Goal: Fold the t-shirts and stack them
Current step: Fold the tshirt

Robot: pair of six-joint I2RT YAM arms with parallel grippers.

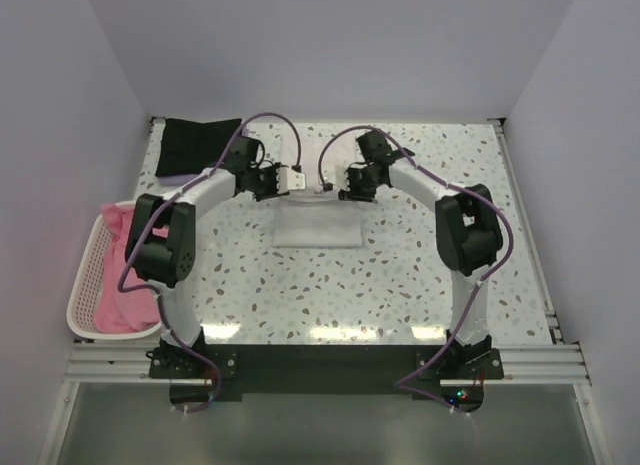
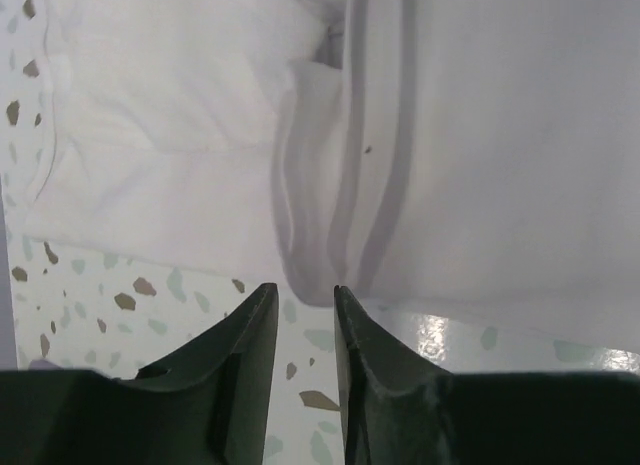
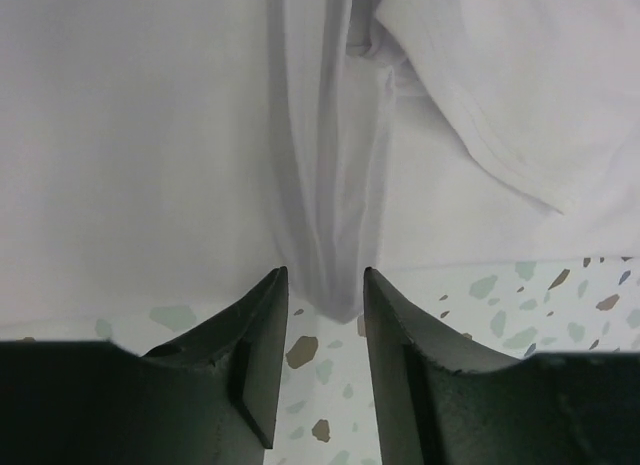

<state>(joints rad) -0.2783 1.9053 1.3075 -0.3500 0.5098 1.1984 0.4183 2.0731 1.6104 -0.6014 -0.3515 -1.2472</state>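
Over the white t-shirt's (image 1: 318,228) middle fold, the left gripper (image 2: 304,287) and right gripper (image 3: 324,271) are hovering, each one's 2 jaws standing narrowly parted, holding nothing.

left end effector (image 2: 305,293), right end effector (image 3: 325,277) — near each other, jaws slightly parted

Overhead from behind; wrist views close, sharing white t-shirt (image 1: 318,230).

Open tabletop (image 1: 380,275) right and near; black t-shirt (image 1: 195,145) far-left, basket (image 1: 85,285) left edge obstruct.
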